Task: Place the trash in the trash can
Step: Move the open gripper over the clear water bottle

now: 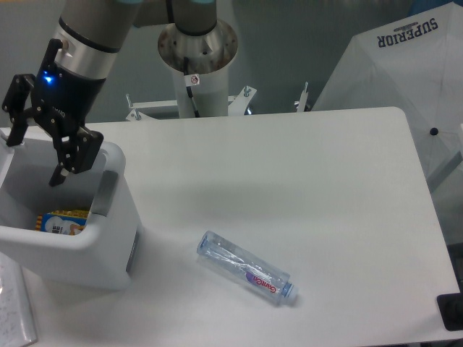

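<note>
The clear plastic bottle [246, 269] with a purple-red label lies on its side on the white table, front centre, cap toward the lower right. The white-grey trash can [108, 238] stands at the left edge. My gripper [35, 157] hangs over the can's opening, just above its rim, open, with nothing between the fingers. A yellow and blue packet [61, 220] lies inside the can. The crumpled clear wrapper does not show in this view.
The arm's white pedestal [197, 65] stands behind the table's far edge. A white cover printed "SUPERIOR" [405, 58] is at the back right. A sheet of paper [14, 311] lies front left, and a black object [452, 311] sits at the front right corner.
</note>
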